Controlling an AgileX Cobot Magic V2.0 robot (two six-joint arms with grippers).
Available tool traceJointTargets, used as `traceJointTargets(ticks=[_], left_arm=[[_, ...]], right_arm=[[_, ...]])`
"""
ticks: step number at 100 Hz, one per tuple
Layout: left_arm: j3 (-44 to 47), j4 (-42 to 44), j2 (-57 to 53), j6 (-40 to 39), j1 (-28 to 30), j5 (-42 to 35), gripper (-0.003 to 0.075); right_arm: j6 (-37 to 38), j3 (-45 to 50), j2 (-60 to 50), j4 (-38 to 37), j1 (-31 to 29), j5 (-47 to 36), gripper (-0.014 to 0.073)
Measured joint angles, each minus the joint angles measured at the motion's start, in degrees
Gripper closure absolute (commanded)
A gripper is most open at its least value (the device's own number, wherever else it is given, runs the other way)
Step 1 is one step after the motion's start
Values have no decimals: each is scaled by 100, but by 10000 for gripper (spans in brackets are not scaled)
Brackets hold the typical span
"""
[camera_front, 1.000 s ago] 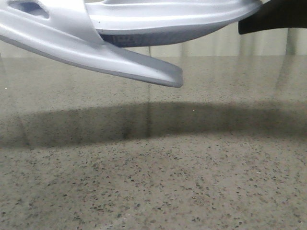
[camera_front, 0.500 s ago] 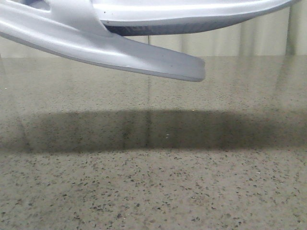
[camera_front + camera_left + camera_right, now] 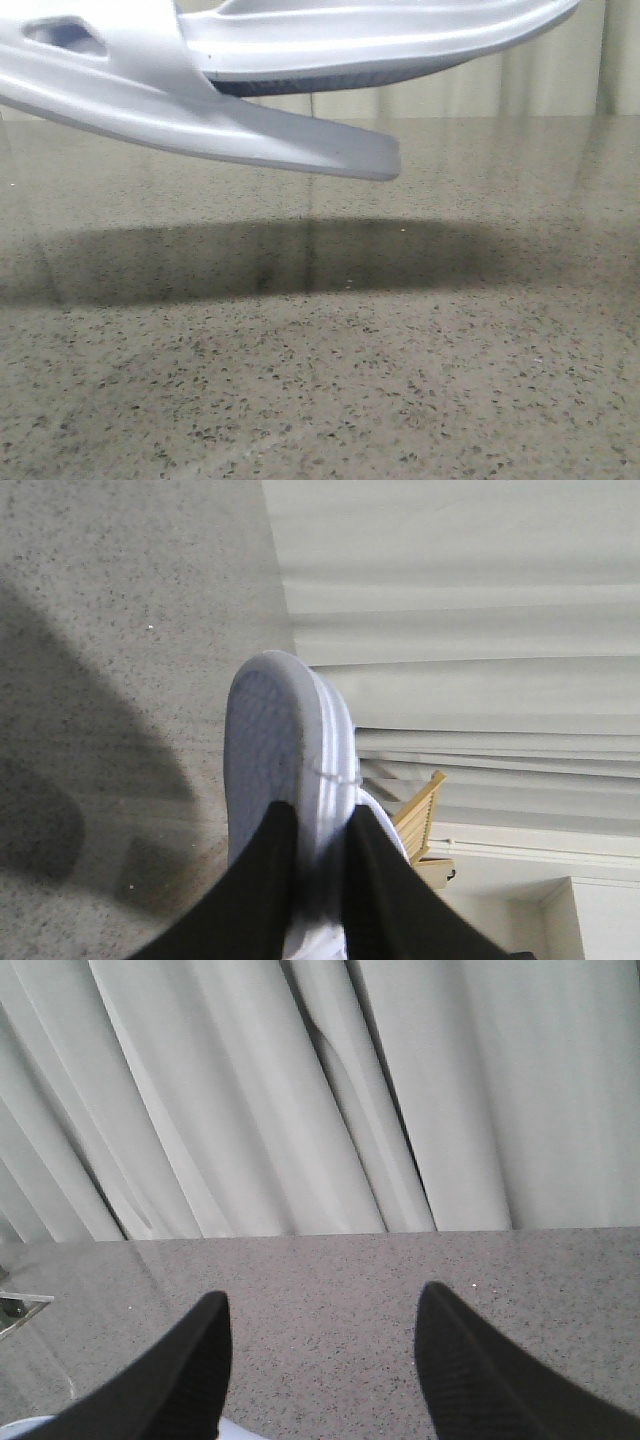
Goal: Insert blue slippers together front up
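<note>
So up close, the left gripper is pinching the blue slippers, fingers clamped on the sole edge; the pair hangs nested over the speckled table, toe pointing around 3 o'clock; right gripper is spread wide, holding nothing; curtains hang behind.

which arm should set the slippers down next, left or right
Probably left. The left gripper is clamped on the blue slippers, which hang above the table. The right gripper is open and holds nothing.
</note>
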Motion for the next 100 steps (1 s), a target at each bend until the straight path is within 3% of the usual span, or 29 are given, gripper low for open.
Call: traceJointTargets(ticks=[45, 84, 100], left_arm=[[-19, -10, 1221, 843, 0, 305, 704], [-19, -9, 1388, 1066, 0, 341, 701], [-19, -9, 1388, 1277, 0, 341, 622]], right_arm=[[0, 0, 0, -19, 0, 309, 239], [0, 73, 0, -19, 0, 330, 239], [0, 73, 0, -19, 0, 330, 239]])
